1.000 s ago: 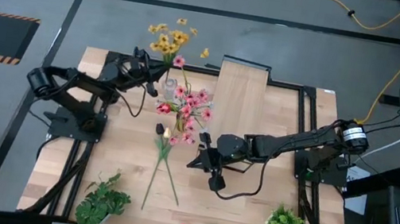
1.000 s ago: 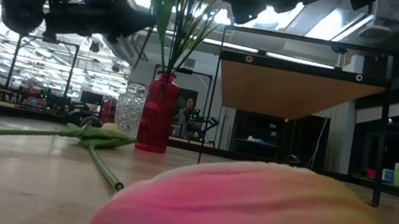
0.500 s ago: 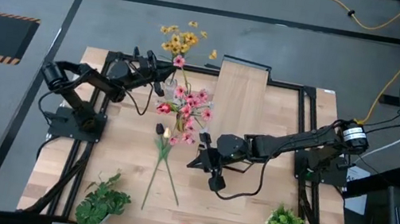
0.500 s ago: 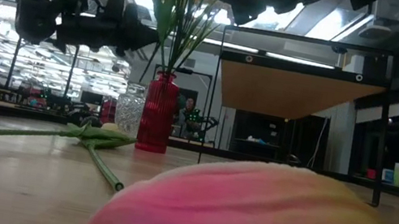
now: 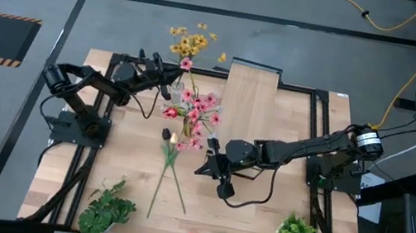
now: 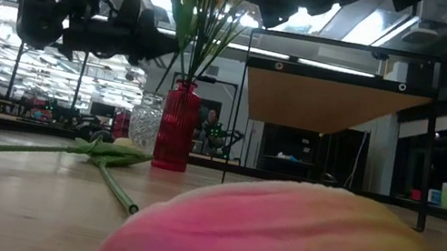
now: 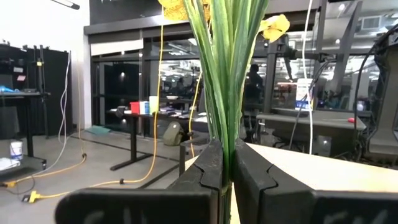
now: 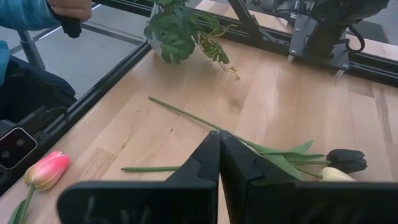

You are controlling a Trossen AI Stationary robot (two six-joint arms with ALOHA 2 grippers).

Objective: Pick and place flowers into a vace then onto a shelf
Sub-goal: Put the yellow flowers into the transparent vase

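My left pincer [image 7: 227, 177] is clenched on the yellow daisies [image 5: 189, 42], stems upright so they can drop into the vace [image 5: 176, 91], which stands just beside the red cylinder [image 6: 176, 126], near the shelf [image 5: 249, 98]. My right pincer [image 8: 219, 163] hangs clenched and empty above the desk [image 5: 262, 200], farther from the vace.
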